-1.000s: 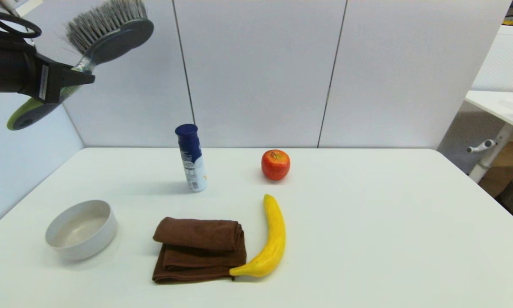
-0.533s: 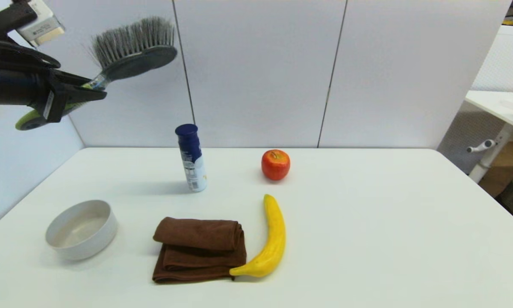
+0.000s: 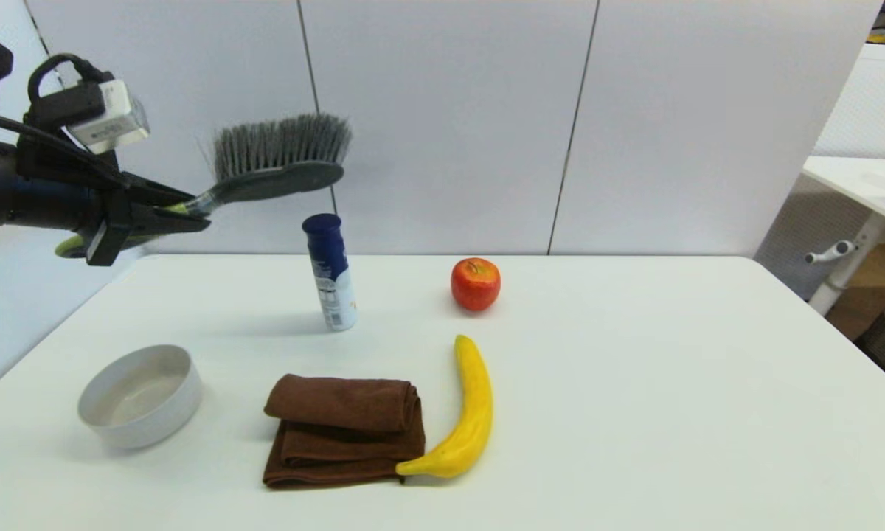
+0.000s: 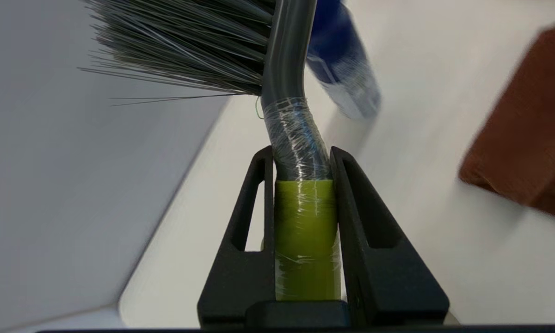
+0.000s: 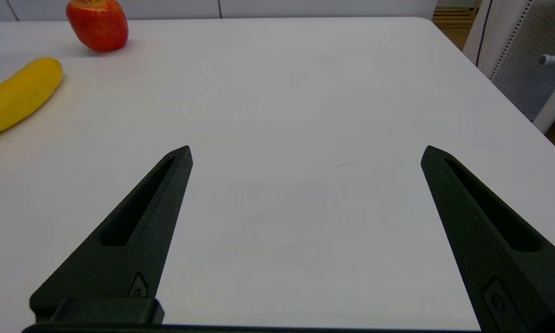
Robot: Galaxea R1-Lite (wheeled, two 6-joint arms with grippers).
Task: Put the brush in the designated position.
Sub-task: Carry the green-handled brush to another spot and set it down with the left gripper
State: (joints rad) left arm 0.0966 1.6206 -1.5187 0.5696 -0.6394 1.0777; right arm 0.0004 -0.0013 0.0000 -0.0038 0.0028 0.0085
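The brush [image 3: 280, 166] hangs high in the air at the far left, its dark grey bristles pointing up and its head above the blue and white bottle [image 3: 330, 271]. My left gripper [image 3: 184, 214] is shut on its lime-green handle [image 4: 305, 231], just behind the taped grey neck. The handle's tail sticks out behind the fingers. My right gripper [image 5: 305, 152] is parked low over bare table on the right side, open and holding nothing; it does not show in the head view.
On the white table [image 3: 634, 383] stand a white bowl [image 3: 140, 396] at front left, a folded brown towel [image 3: 343, 430], a banana [image 3: 466, 413] beside it and a red apple [image 3: 476, 283] at the back. Grey partition walls close the back and left.
My left arm has come down and to the right with the brush. The brush head has tipped from steeply raised to nearly level, now above the bottle.
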